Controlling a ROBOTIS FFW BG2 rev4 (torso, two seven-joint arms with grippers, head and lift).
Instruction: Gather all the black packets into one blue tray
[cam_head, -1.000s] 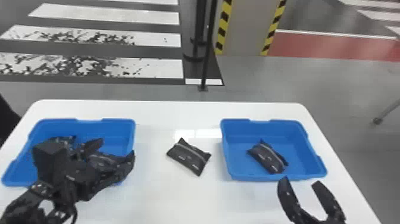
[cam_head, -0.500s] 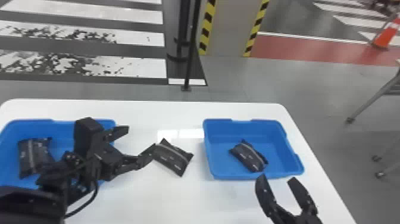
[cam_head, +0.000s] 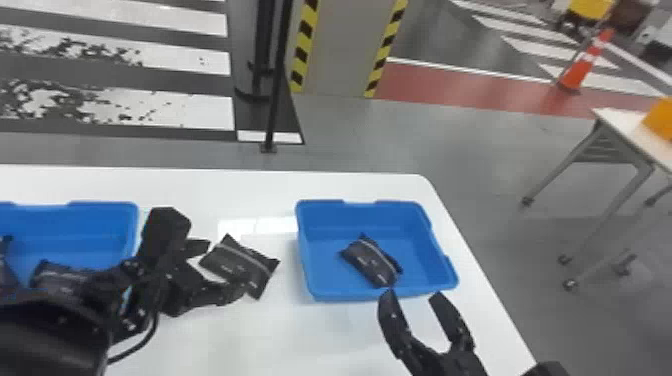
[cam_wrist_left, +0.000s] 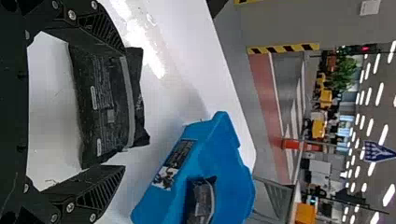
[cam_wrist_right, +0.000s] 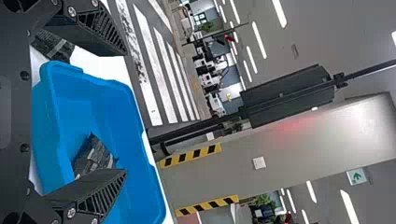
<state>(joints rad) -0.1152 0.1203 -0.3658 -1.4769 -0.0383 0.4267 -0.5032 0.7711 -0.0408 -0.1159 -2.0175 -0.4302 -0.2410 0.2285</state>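
The head view's left edge crops one blue tray (cam_head: 75, 220) and a black packet (cam_head: 6, 270) inside it.

The left gripper (cam_head: 225, 270), black like the right gripper (cam_head: 412, 296), has ribbed, wedge-shaped fingers (cam_wrist_left: 103, 192) and silver screws (cam_wrist_left: 72, 15), with a boxy black housing (cam_head: 165, 230) beside it and a thin black cable (cam_head: 146, 342) near it.

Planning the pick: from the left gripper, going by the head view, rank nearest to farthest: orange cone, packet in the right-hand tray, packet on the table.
From the left gripper:
1. Packet on the table, right at its fingers, left of the right-hand tray.
2. Packet in the right-hand tray, inside on its floor.
3. Orange cone, on the floor, far right beyond the table.
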